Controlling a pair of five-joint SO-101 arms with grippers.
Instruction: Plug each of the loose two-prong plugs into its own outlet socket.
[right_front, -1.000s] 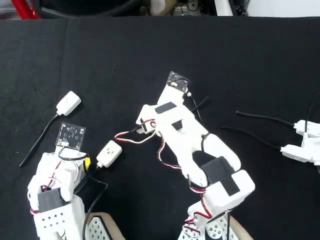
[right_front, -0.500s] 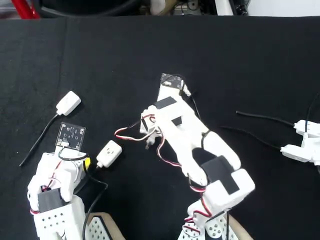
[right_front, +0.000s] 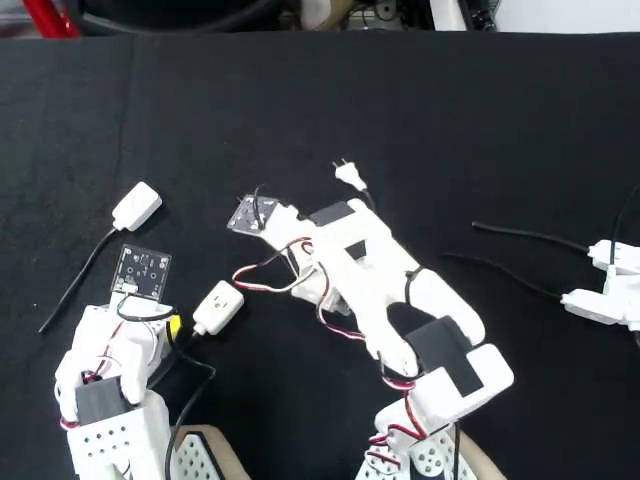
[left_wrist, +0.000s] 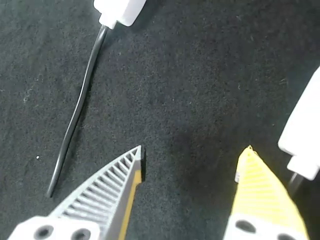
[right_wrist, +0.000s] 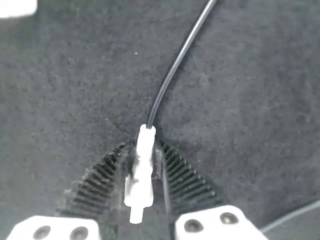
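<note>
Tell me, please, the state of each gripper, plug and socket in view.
left gripper: open, holding nothing.
right gripper: shut on the held plug.
held plug: clamped in the right gripper, its cord trailing away.
loose plug: lying on the cloth, prongs bare, in no socket.
near socket: lying beside the left gripper, nothing plugged in.
far socket: lying on the cloth, nothing plugged in.
</note>
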